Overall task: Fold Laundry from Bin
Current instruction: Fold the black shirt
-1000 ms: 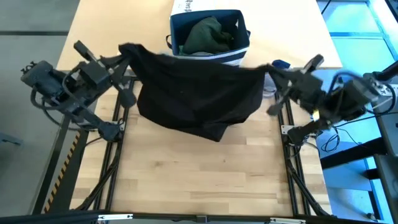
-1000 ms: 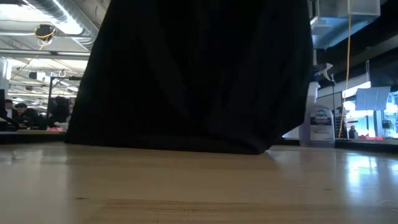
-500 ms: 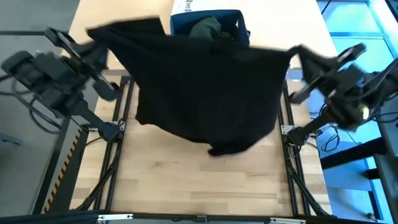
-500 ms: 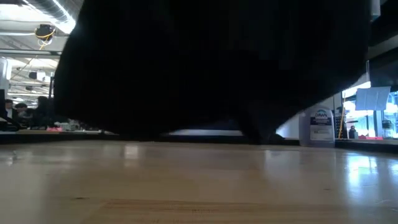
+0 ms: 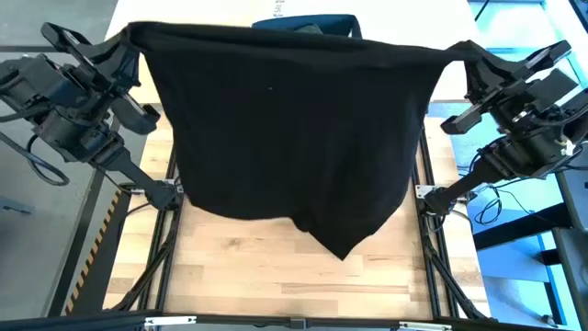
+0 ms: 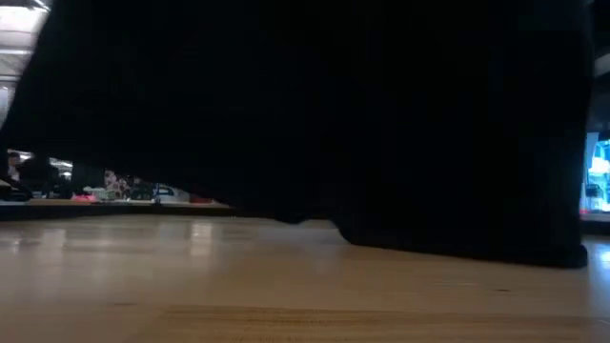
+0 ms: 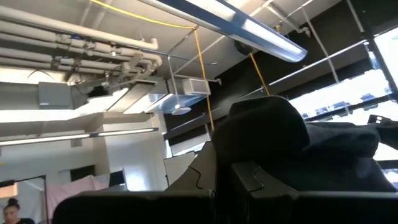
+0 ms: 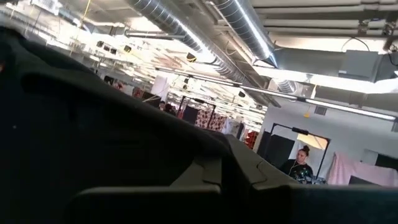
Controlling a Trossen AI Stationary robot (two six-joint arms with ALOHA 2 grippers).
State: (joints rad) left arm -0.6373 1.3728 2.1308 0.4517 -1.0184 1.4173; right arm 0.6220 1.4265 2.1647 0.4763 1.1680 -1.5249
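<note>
One black garment (image 5: 289,138) of the laundry hangs stretched wide between the two grippers, its lower edge draping to the table (image 5: 276,276). Beyond the fingers, the bin (image 5: 308,20) shows only its far rim past the cloth's top edge. The left gripper (image 5: 127,39) and right gripper (image 5: 467,52) each pinch an upper corner, fingers clamped tight on the fabric.

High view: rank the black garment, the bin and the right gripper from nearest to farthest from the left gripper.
1. The black garment: its corner is clamped in the left gripper itself, at the table's left.
2. The bin: at the table's far middle, mostly hidden behind the garment.
3. The right gripper: at the garment's opposite corner, on the right.
</note>
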